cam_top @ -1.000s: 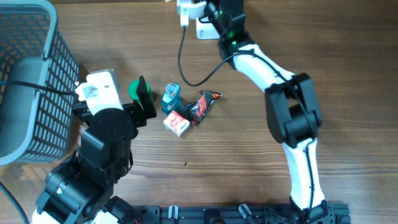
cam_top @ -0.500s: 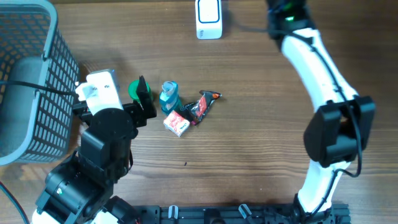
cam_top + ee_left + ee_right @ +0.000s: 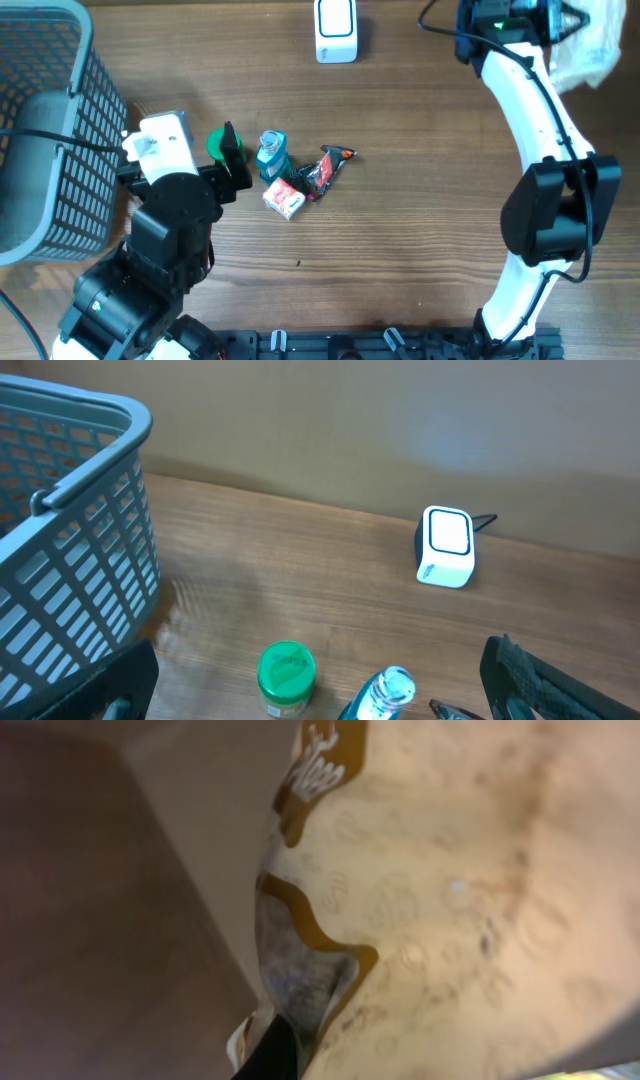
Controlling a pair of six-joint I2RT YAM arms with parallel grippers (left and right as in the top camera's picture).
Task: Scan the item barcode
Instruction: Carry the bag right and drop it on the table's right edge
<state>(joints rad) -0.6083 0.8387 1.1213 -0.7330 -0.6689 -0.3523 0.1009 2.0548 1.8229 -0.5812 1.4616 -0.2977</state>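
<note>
The packet [image 3: 592, 45], pale with gold-brown trim, is far to the right of the scanner [image 3: 335, 30], at the top right corner of the overhead view, where the frame cuts off its outer side. The right hand [image 3: 550, 20] is clamped on the packet's near edge. The right wrist view is filled by the crinkled packet, with one dark finger [image 3: 268, 1055] at the bottom, and its print is too blurred to read. Whether the packet touches the surface [image 3: 420, 220] cannot be told.

The scanner stands by itself at the far edge, with bare wood between it and the packet. Below and left of the scanner lies a small cluster: a green-lidded jar [image 3: 216, 146], a blue bottle [image 3: 272, 155], a red-and-white box [image 3: 285, 198] and a dark sachet [image 3: 325, 170], the last three touching or nearly so. The left hand [image 3: 322, 660] is spread wide and holds nothing, just left of the cluster, with one black finger beside the jar. The basket [image 3: 85, 60] is far left of the scanner, cut off by the frame. Open wood lies right of the cluster, below the scanner.
</note>
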